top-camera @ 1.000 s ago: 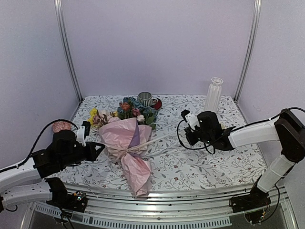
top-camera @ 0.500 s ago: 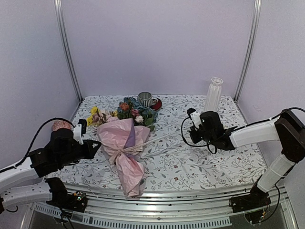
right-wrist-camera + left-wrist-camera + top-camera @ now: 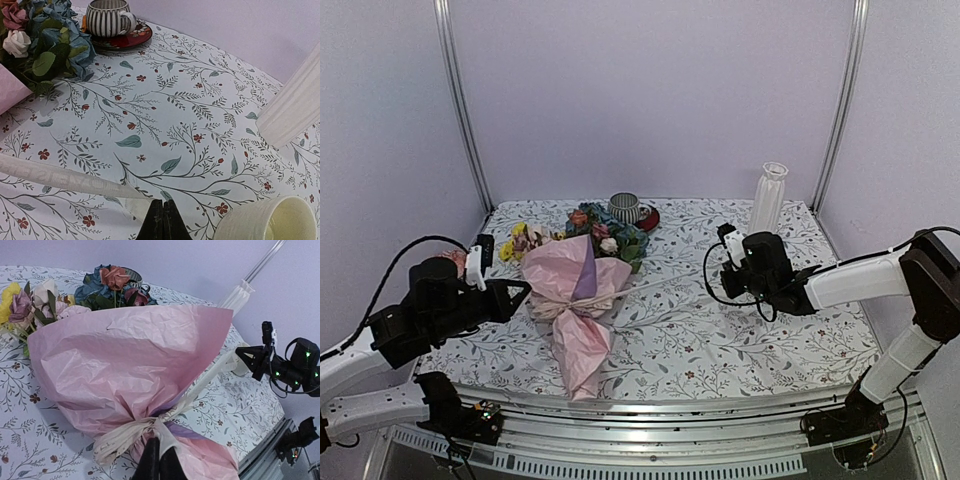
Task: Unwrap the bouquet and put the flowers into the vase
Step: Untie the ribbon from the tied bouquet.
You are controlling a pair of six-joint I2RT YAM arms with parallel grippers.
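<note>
**Untying stage: knot not yet free, nothing in the vase**

- The bouquet (image 3: 575, 295) lies flat on the worktop (image 3: 720, 340), left of centre, with its blooms toward the back wall.
- Tissue paper (image 3: 125, 365) is fully wrapped and cinched at the waist by the knot (image 3: 150, 422).
- Right pincer (image 3: 162, 212) is clamped tight on the long ribbon (image 3: 65, 176) tail. The tail runs in a straight line from the knot across to it.
- Left pincer (image 3: 159, 455) is fully closed, tips raised above the knot. I can't tell whether it has ribbon, paper or nothing.
- The vase (image 3: 770, 197) stands upright at the far right, well apart from the bouquet, with no stems showing in it.
- My read on progress: no step is finished.
- Left to do: free the knot, open the paper, and move the flowers (image 3: 605, 232) to the vase.
</note>
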